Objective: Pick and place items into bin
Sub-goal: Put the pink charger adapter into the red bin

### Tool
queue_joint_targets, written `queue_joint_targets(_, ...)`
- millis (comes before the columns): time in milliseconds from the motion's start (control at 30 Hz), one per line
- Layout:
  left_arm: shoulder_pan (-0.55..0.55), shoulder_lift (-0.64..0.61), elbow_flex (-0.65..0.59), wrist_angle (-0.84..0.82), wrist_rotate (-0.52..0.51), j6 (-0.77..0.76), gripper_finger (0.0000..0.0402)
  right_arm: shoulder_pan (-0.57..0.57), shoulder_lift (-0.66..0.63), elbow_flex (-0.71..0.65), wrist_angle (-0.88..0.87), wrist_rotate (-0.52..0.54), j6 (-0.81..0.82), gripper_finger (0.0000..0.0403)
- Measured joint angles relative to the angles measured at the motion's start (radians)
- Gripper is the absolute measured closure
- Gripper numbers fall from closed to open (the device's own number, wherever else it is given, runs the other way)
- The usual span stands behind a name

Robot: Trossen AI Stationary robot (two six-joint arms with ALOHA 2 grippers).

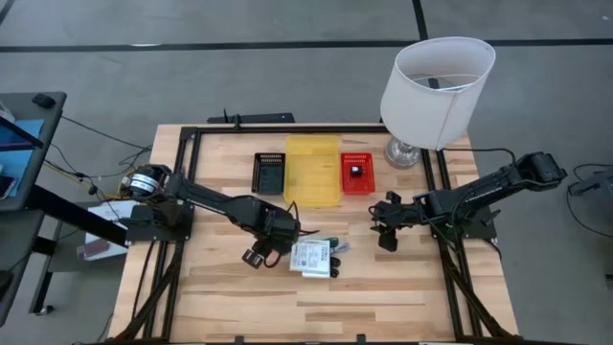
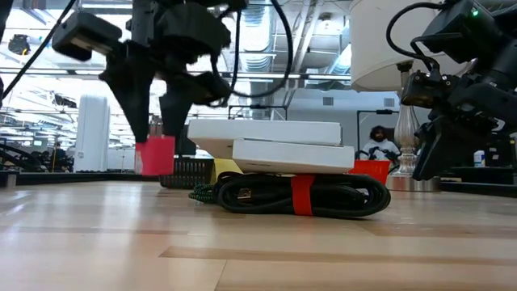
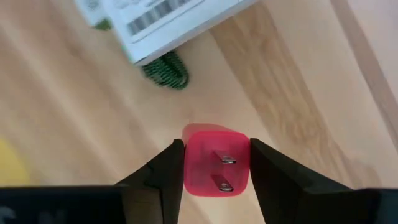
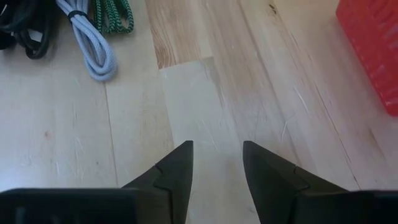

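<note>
Far left of the pile, left gripper [image 3: 211,163] clamped on a small red plug adapter [image 3: 216,162], prongs facing the wrist camera, lifted just clear of the tabletop [image 1: 383,297] as the low view shows; held off the wood presumably for carrying toward the bins at the far side. Just right of it, two white labelled flat packs [image 1: 310,257] stacked on a coil of black cable [image 2: 299,194] bound with a red tie, a green-and-black braided cord [image 3: 165,68] poking out beneath; still waiting on the tabletop, not yet binned. Beyond the pile, three bins in a row: black bin [image 1: 270,172], yellow bin [image 1: 313,169], red bin [image 1: 356,173] with a tiny black cube [image 1: 356,171] already inside. Further right, right gripper [image 4: 217,163] hovering low over bare wood, fingers parted and grasping nothing, a grey cord [image 4: 93,46] well ahead of it; likely standing by between pile and red bin. Far right corner, a white lamp [image 1: 436,91] standing on the tabletop.
</note>
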Motion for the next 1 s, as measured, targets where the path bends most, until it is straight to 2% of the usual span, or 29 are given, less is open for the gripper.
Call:
queue_joint_targets(233,0.027,-0.068,0.017,-0.081,-0.131,0.029,0.0257,-0.001,0.0,0.0,-0.001,0.0,0.0,0.027)
queue_joint_targets(567,0.075,-0.123,0.026,-0.112,-0.25,0.077,0.0259,-0.001,0.0,0.0,-0.001,0.004,0.0,0.0273)
queue_joint_targets(800,0.08,-0.157,0.1,-0.11,-0.404,0.112,0.0259,-0.001,0.0,0.0,-0.002,0.004,0.0,0.0274)
queue_joint_targets(1000,0.11,-0.157,0.187,-0.051,-0.424,0.144,0.026,-0.001,0.0,0.0,-0.002,0.004,0.0,0.0275)
